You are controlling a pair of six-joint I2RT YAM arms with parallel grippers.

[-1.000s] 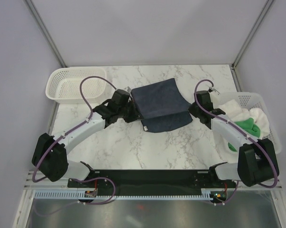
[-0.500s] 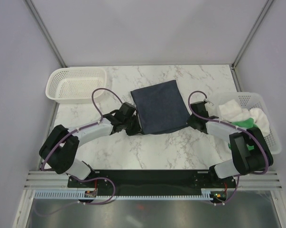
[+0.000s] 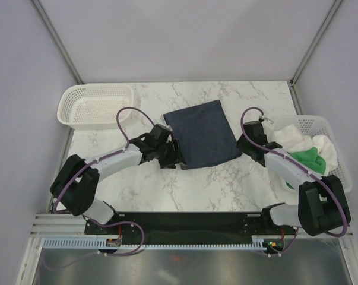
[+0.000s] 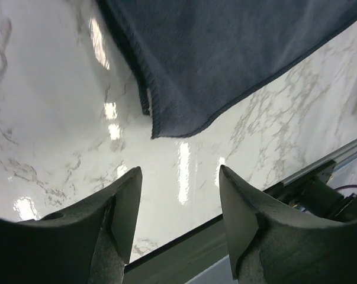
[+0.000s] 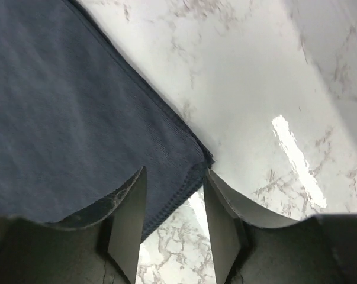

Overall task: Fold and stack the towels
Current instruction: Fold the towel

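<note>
While the top view shows the navy towel flat at centre frame, the left gripper and right gripper at its lower corners hide their jaws from us. The green towel and white towel sit in the right basket, partly behind the arm.

Left wrist view: jaws wide, empty, towel corner just above.

Right wrist view: jaws apart either side of the towel corner; we cannot tell whether they touch it.
</note>
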